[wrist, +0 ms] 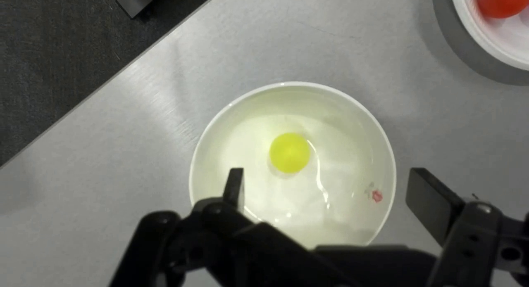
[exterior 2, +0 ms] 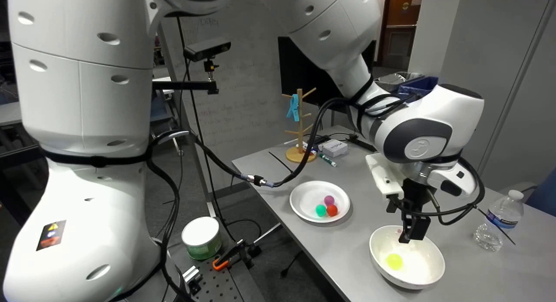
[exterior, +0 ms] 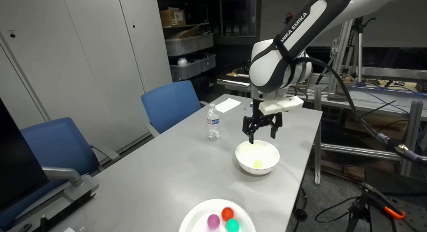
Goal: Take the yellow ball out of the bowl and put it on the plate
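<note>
The yellow ball (exterior: 258, 164) lies inside the white bowl (exterior: 246, 154) on the grey table. In an exterior view the ball (exterior 2: 394, 261) sits towards one side of the bowl (exterior 2: 420, 266). My gripper (exterior: 262, 139) is open and empty, pointing down just above the bowl; it also shows in an exterior view (exterior 2: 413, 237). In the wrist view the fingers (wrist: 324, 175) are wide apart. The ball (wrist: 289, 153) is ahead of the fingertips, nearer the left finger, inside the bowl (wrist: 343, 150). The flat white plate (exterior 2: 305, 201) stands apart from the bowl; it is partly cut off in the wrist view (wrist: 475, 36).
A purple ball (exterior 2: 329, 200), a teal ball (exterior 2: 320, 210) and a red ball (exterior 2: 332, 210) lie on the plate. A water bottle (exterior: 213, 122) stands near the bowl. A wooden rack (exterior 2: 299, 132) and a small box (exterior 2: 333, 148) stand beyond the plate. The table edge runs near the bowl.
</note>
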`<state>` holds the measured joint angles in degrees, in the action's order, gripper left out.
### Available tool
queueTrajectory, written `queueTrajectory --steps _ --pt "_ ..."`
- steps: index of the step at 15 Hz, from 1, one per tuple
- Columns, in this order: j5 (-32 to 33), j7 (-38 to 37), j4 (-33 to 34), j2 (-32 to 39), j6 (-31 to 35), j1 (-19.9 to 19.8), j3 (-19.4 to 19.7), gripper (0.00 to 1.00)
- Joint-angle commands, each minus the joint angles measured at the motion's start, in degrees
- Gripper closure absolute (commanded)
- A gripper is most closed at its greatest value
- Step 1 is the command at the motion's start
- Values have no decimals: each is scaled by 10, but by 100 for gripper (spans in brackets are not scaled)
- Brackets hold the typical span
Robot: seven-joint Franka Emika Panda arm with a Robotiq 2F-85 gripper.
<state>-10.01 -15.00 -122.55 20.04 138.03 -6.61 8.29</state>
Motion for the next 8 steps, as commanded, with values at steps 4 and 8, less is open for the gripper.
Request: queueTrajectory --steps 4,8 --pt "-24 16 46 73 10 -20 -8 0" --pt "-7 3 35 69 4 -11 0 0"
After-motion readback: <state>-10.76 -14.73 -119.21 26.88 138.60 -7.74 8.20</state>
